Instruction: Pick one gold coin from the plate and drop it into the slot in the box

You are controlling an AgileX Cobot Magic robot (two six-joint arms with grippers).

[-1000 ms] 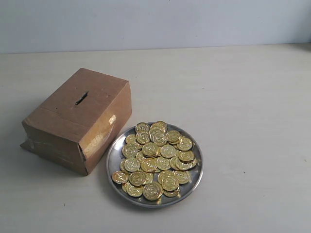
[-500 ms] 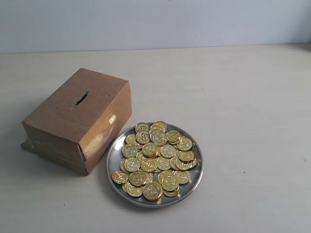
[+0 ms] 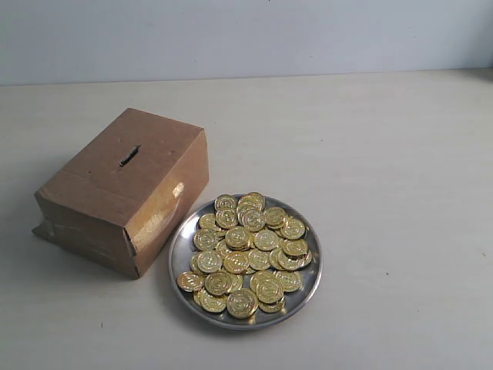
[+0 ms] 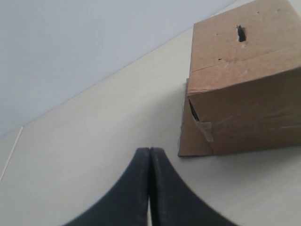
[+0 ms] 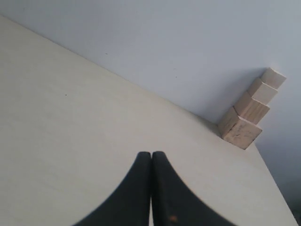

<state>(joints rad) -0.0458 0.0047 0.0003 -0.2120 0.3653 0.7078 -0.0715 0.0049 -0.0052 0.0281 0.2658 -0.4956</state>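
Observation:
A round silver plate (image 3: 179, 250) sits near the front middle of the table, heaped with several gold coins (image 3: 248, 250). Just left of it stands the brown cardboard box (image 3: 100, 208), its dark slot (image 3: 129, 156) in the top face. The left wrist view shows the same box (image 4: 244, 94) and slot (image 4: 241, 33) beyond my left gripper (image 4: 149, 149), which is shut and empty, a short way from the box's taped corner. My right gripper (image 5: 151, 153) is shut and empty over bare table. Neither gripper appears in the exterior view.
A stack of pale wooden blocks (image 5: 249, 115) leans against the wall at the table's far corner in the right wrist view. A light wall runs behind the beige table (image 3: 385, 169).

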